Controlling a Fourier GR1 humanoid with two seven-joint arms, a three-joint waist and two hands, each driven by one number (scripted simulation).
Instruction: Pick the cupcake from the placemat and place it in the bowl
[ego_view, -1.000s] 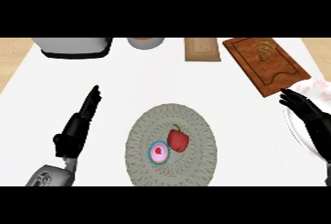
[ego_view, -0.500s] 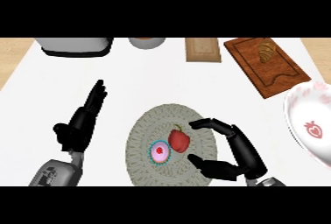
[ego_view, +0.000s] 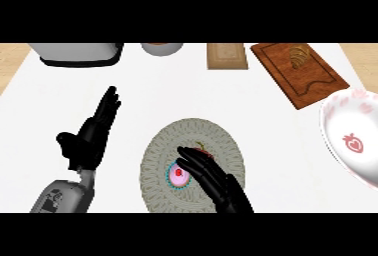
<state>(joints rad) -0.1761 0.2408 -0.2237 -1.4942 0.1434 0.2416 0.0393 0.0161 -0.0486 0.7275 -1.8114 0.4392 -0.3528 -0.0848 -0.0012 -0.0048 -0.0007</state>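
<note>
A white counter top (ego_view: 244, 100) fills most of the view under even light. Beyond its two far corners, strips of pale wood-toned surface (ego_view: 15, 52) show at either side.

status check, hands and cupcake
Right hand open over placemat, beside cupcake. Left hand open, resting. Bell pepper partly hidden. Bowl far right.
</note>
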